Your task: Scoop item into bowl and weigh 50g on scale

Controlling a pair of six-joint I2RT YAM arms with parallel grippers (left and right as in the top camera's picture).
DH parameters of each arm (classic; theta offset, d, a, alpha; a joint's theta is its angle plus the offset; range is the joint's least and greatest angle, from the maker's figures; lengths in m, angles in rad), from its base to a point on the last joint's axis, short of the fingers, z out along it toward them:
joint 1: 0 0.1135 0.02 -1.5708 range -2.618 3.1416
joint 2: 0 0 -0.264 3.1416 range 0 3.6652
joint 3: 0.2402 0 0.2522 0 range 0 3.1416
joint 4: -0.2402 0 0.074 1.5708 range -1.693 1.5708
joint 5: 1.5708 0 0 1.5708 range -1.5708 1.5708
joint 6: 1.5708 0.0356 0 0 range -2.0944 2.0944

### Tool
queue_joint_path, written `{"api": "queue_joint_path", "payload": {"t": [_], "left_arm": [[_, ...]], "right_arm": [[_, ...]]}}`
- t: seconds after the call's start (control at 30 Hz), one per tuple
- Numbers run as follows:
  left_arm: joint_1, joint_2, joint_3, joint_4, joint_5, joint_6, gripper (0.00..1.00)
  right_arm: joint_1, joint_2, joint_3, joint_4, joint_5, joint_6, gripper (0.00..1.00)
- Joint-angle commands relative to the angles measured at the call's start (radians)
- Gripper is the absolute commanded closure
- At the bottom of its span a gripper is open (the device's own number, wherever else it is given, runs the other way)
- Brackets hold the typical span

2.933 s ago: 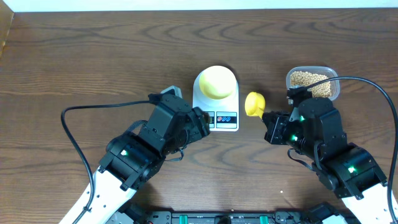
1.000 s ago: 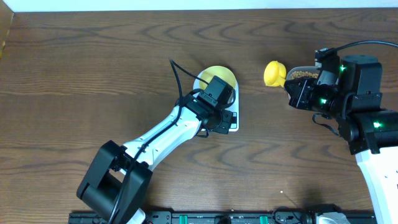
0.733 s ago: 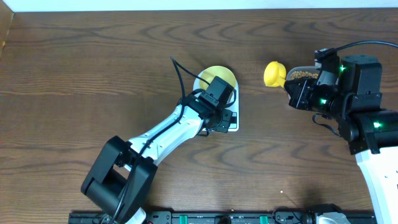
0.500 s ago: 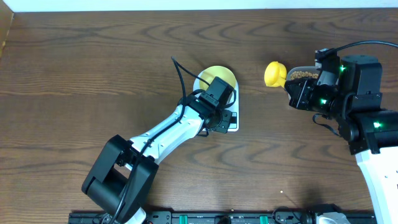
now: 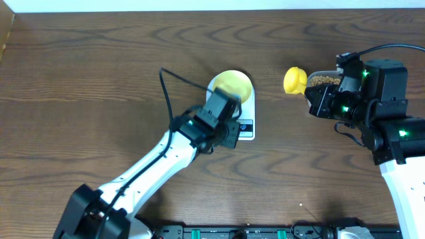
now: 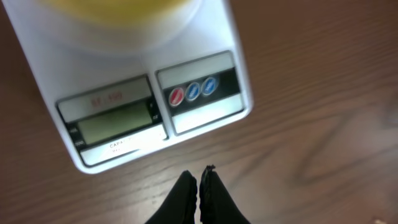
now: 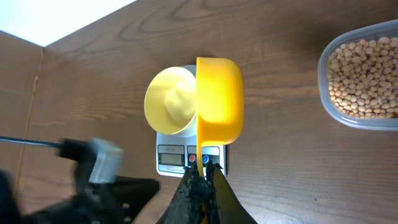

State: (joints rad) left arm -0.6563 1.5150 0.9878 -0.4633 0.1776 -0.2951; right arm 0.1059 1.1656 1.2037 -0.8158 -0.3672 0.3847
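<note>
The white scale [image 5: 247, 126] carries the pale yellow-green bowl [image 5: 232, 85], and no beans show inside the bowl [image 7: 174, 101]. My left gripper [image 6: 199, 180] is shut and empty, hovering just off the scale's display edge [image 6: 115, 119]. My right gripper [image 7: 202, 167] is shut on the thin handle of a yellow scoop [image 7: 219, 99]. In the overhead view the scoop [image 5: 294, 79] hangs between the scale and the clear tub of tan beans [image 5: 325, 80]. The right arm covers part of that tub, which shows partly at the right of the right wrist view [image 7: 367, 78].
The table is dark brown wood [image 5: 99, 79]. A black cable [image 5: 174, 76] loops off the left arm beside the scale. The right arm's body [image 5: 372, 113] fills the right side.
My left arm has drawn back from over the scale toward the near left, uncovering more of the bowl. The right arm and scoop have risen and moved right, then held still.
</note>
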Motion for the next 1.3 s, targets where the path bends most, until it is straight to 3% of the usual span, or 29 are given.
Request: {"api": "queue_joint_path", "payload": {"t": [0.0,0.2,0.33,1.27], "left_arm": [[-0.002,0.012,-0.107,0.113,-0.007,-0.032,0.93],[-0.002,0.028,-0.159,0.321,-0.066,-0.058,0.92],[-0.002,0.060,-0.160,0.350,-0.127,-0.058,0.93],[-0.032,0.202,-0.194,0.520,-0.150,-0.058,0.93]], "right_arm": [[-0.007,-0.008,0.026,0.000,0.002,-0.027,0.99],[-0.007,-0.008,0.026,0.000,0.002,-0.027,0.99],[-0.007,-0.008,0.026,0.001,0.003,-0.027,0.99],[-0.007,-0.009,0.026,0.014,0.002,-0.027,0.99]]}}
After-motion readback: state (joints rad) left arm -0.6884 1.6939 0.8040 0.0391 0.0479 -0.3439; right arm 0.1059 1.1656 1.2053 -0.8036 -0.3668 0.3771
